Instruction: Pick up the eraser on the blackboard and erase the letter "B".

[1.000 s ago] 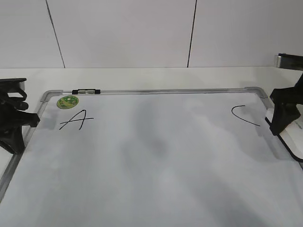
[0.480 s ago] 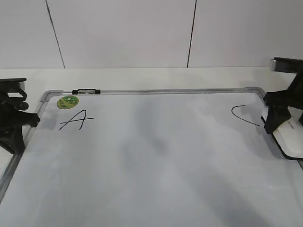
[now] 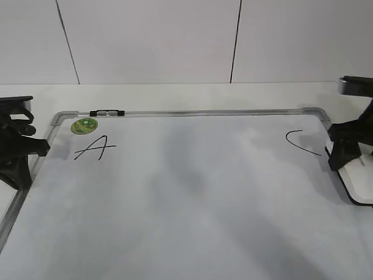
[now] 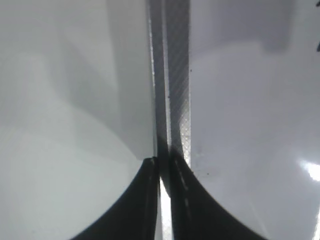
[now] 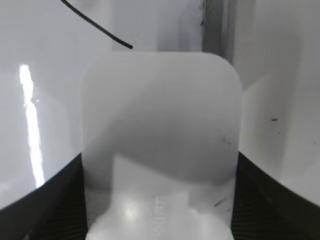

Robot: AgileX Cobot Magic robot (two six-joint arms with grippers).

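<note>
The blackboard is a white board with a grey frame and lies flat. No letter "B" shows on it; its middle is blank with faint grey smears. My right gripper is at the board's right edge, shut on the white eraser, which lies low beside the frame. In the right wrist view the eraser fills the space between the jaws. My left gripper rests at the board's left edge, shut on the frame. In the left wrist view its jaws sit over the frame rail.
A black "A" is at the board's left and a black "C" at its right, close to the eraser; the C's stroke also shows in the right wrist view. A green sticker and a small clip sit at the top left.
The right gripper lifted and tilted the eraser near the "C", then moved slightly right and lowered it to the board's right edge. The left arm has not moved.
</note>
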